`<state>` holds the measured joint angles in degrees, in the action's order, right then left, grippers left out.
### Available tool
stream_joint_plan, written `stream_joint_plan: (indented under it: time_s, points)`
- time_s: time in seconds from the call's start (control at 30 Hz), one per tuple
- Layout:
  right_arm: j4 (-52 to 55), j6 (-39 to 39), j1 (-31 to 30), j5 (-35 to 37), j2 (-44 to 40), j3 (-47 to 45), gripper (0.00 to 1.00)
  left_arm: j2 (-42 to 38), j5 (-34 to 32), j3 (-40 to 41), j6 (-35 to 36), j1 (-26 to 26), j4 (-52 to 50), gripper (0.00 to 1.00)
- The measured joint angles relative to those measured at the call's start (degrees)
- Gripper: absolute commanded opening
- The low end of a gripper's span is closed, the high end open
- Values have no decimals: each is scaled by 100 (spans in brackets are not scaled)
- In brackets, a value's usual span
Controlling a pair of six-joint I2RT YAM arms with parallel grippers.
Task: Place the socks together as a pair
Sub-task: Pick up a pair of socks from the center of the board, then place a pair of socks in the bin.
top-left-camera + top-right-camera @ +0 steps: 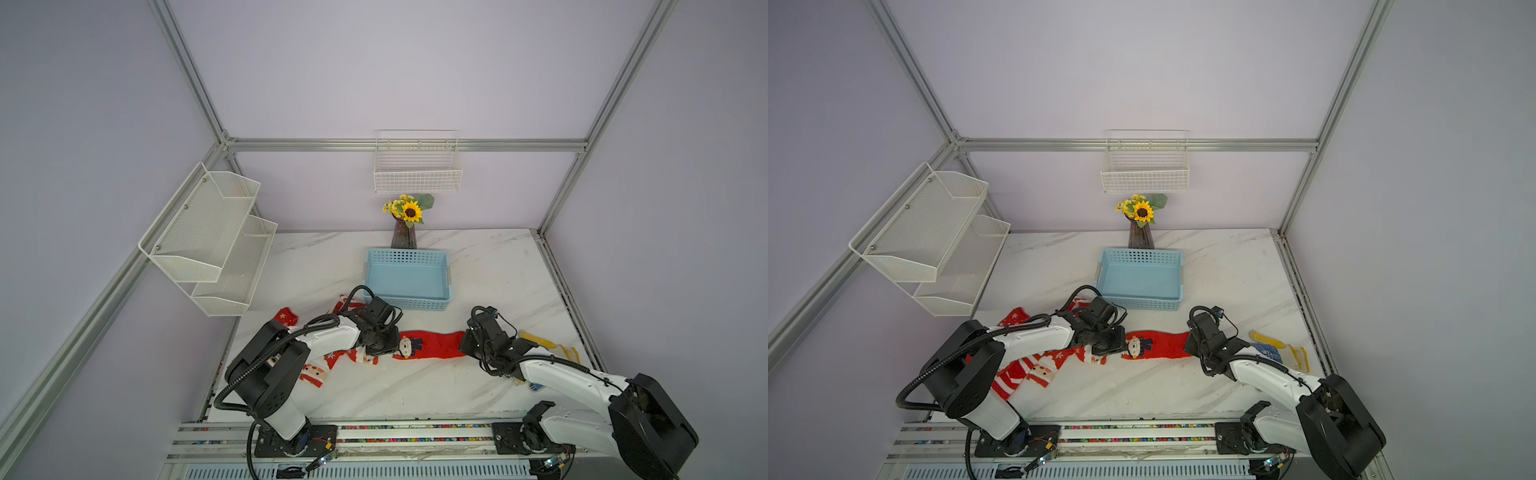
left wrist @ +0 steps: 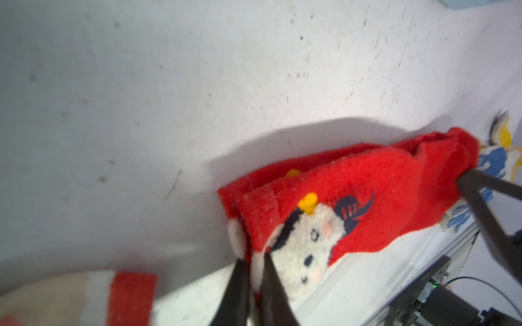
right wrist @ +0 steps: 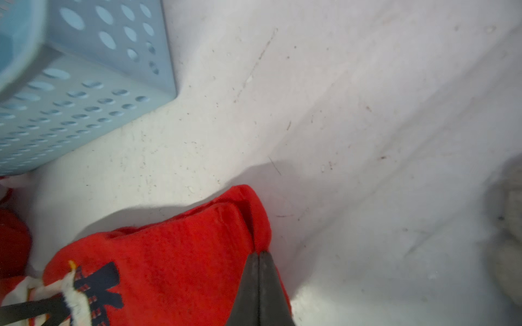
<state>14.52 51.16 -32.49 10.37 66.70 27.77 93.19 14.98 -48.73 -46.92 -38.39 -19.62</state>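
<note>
Lying near blue basket (image 1: 407,257), socks (image 1: 436,345) pinched by left claw (image 2: 252,261), right claw (image 3: 258,253).

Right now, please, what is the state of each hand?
Left hand: closed on the figure end of the red snowman sock.
Right hand: closed on the other end of the same sock.

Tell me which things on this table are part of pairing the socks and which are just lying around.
Part of the job: stacked red socks, gripped at opposite ends by the left pincer and right pincer; Santa sock; snowflake sock.
Just lying about: dotted gloves; blue basket; sunflower vase; wire basket; mesh shelf.
</note>
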Motion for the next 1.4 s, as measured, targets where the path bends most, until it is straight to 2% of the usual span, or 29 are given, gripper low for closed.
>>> stream_joint_plan:
  time_s: [0.2,0.4,0.6,0.73,0.97,1.17,1.4]
  points:
    - [37,-140,0,-247,-629,177,0,-205,-74,-236,214,0,-367,0]
    - [96,-275,0,-402,-1414,678,0,-922,-284,-688,667,0,-879,0]
    - [15,-455,0,-474,-1266,1469,0,-1274,-723,-1762,1589,87,-1436,0]
    - [-151,-601,0,-275,-629,2083,0,-1139,-999,-2452,2087,439,-1556,0]
    - [-780,-914,13,203,1014,3025,0,181,-1322,-3530,2570,1158,-1764,0]
    - [-1095,-1073,170,258,2470,3740,0,1038,-1469,-4083,2767,1495,-1956,0]
    - [-1270,-1054,498,118,3412,3956,0,1707,-1379,-4417,2811,1753,-2090,0]
